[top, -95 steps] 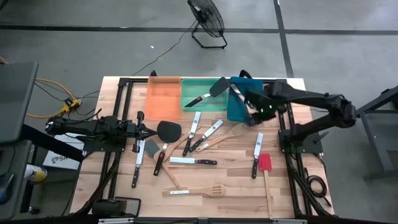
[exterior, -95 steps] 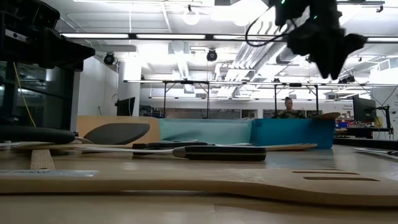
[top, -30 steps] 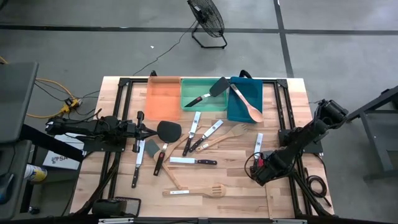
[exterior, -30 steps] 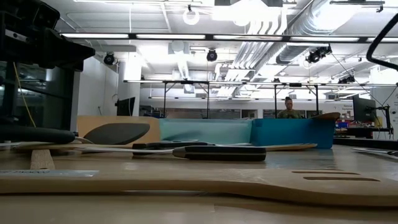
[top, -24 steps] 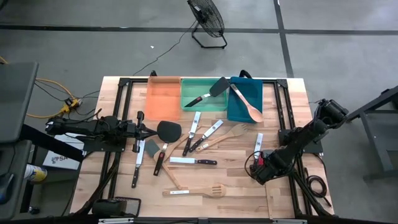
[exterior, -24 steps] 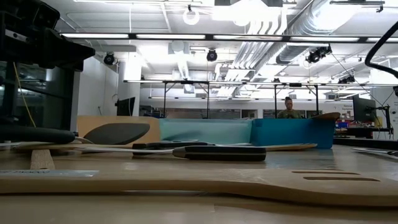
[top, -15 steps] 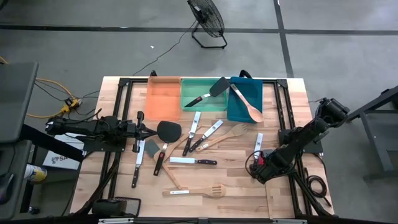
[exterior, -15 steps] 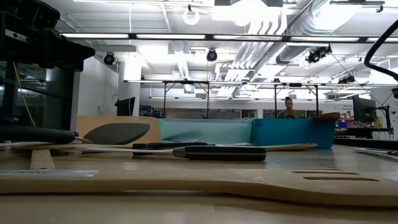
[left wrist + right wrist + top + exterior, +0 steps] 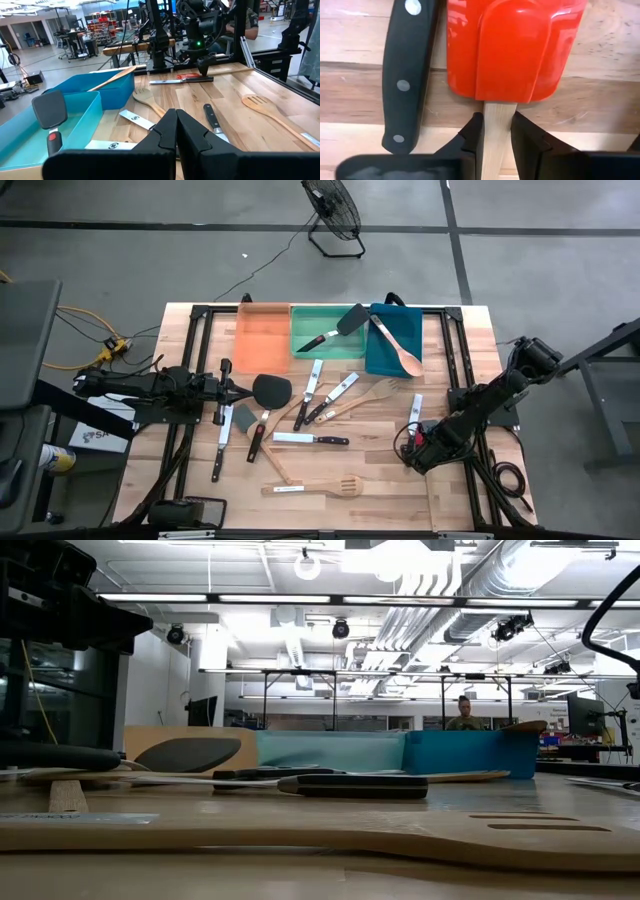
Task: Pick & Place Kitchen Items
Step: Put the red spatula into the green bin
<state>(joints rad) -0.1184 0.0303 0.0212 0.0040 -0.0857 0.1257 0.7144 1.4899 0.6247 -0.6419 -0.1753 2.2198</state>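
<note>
The right end effector [image 9: 496, 131] pinched the pale wooden handle of the red spatula [image 9: 512, 47], just below its head, low over the tabletop [image 9: 380, 470] near its right edge. A black-handled knife [image 9: 407, 75] lay just beside the spatula. The left end effector [image 9: 176, 131] stayed pressed together at the tabletop's left side, facing across the table.

3 trays [image 9: 326, 332] side by side at table's [image 9: 180, 470] far edge, utensils [image 9: 311, 439] scattered before them.
</note>
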